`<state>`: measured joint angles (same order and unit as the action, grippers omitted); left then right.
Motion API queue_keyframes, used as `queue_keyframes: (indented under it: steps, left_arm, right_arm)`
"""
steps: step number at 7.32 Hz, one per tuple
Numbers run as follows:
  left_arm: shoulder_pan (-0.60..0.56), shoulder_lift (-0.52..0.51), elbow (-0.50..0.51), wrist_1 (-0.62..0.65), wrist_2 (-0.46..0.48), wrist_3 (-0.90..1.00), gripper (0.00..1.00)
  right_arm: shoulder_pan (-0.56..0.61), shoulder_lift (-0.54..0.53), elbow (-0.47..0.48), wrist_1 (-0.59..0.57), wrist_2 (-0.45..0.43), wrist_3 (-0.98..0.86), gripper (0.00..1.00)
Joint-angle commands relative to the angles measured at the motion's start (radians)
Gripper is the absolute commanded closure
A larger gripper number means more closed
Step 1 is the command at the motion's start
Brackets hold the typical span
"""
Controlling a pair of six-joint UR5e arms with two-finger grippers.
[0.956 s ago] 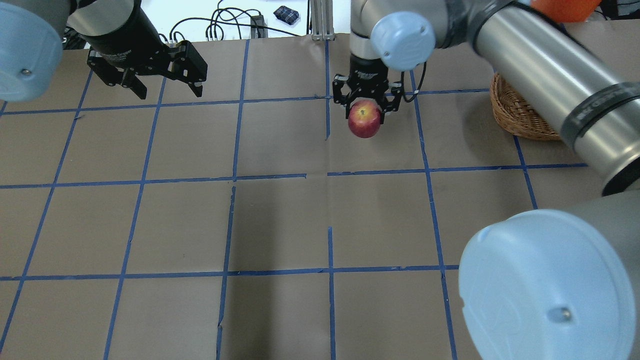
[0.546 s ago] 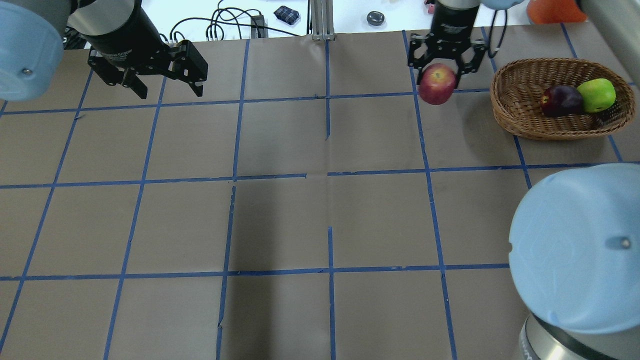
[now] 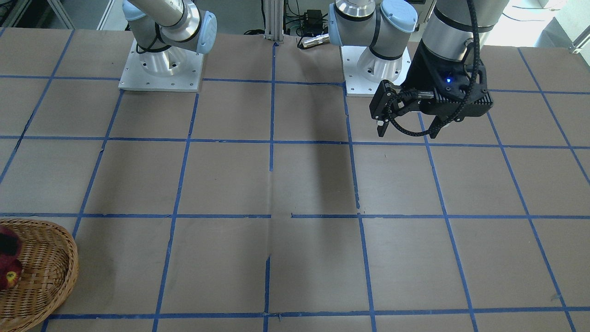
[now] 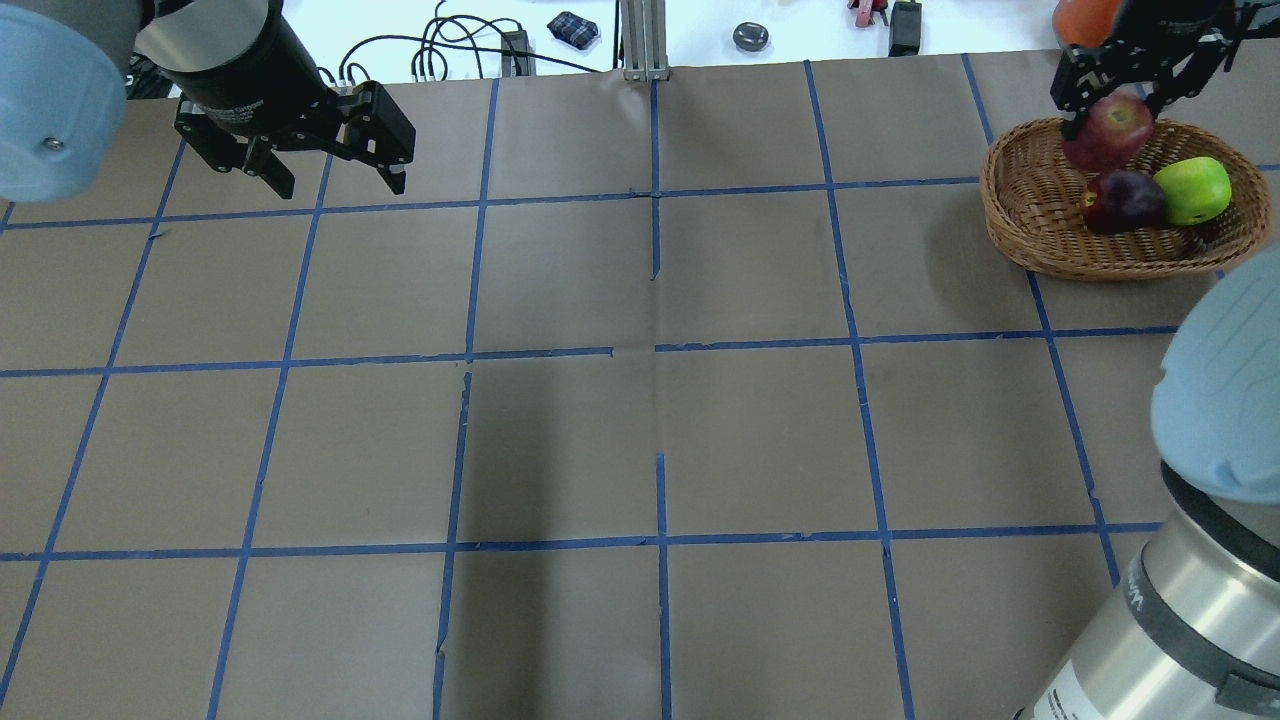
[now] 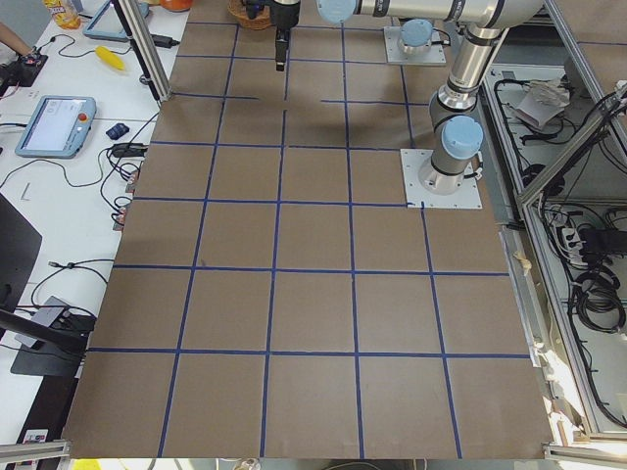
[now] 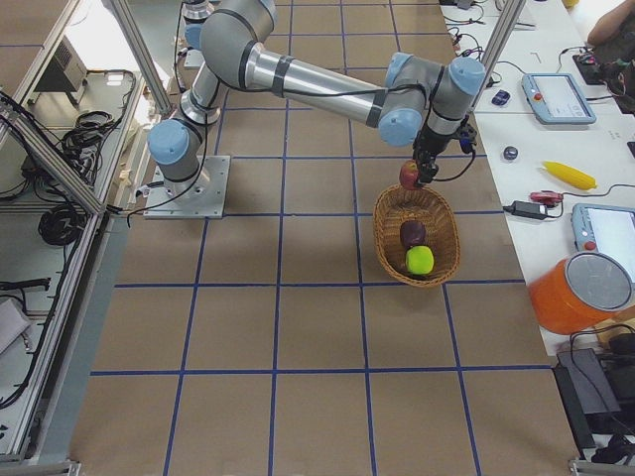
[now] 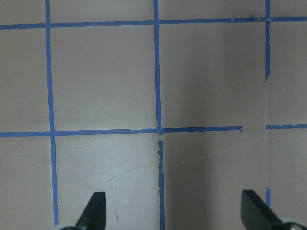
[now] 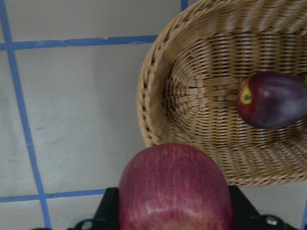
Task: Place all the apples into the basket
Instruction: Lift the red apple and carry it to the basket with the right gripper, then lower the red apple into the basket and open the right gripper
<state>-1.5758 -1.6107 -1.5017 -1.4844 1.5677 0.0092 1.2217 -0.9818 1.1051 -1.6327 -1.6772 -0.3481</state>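
Overhead exterior view: the right gripper (image 4: 1110, 112), in the upper right corner of the frame, is clamped on the red apple (image 4: 1108, 132), one finger on either side of the fruit. The apple hangs in the air over the upper left part of the basket (image 4: 1030, 220), at its braided rim, and does not rest on the wicker. Inside the basket lie the purple apple (image 4: 1125, 200) and, touching it on its right, the green apple (image 4: 1193, 190).

From the right wrist camera the red apple (image 8: 175, 187) fills the bottom centre of the frame between the dark fingers. The basket's rim (image 8: 146, 96) curves through the picture above it, and the purple apple (image 8: 271, 100) lies on the woven floor at the right edge.

Exterior right shows the same: the red apple (image 6: 409, 176) is held just above the top end of the basket (image 6: 385, 233), with the purple apple (image 6: 413, 233) and the green apple (image 6: 420, 260) in a row below it.

The left gripper (image 4: 338, 186) hangs in the upper left of the overhead frame with its fingers spread and nothing between them. It is well apart from the basket, above the brown table (image 4: 640, 430) with its blue tape grid. Its wrist camera sees only the two fingertips (image 7: 93, 211) and the taped paper.
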Motion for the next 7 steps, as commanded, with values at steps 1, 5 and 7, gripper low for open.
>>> queue_keyframes:
  steps: [1, 5, 7]
  left_arm:
    - [0.0, 0.0, 0.001, -0.001, 0.0, 0.0, 0.0]
    - [0.0, 0.0, 0.0, -0.001, 0.0, 0.0, 0.0]
    - [0.0, 0.0, 0.0, -0.001, 0.0, 0.0, 0.0]
  right_arm:
    - [-0.1, 0.053, 0.005, -0.081, 0.002, -0.151, 1.0]
    - [-0.148, 0.097, 0.007, -0.159, -0.001, -0.207, 0.95]
    - [-0.148, 0.12, 0.01, -0.159, 0.008, -0.195, 0.74]
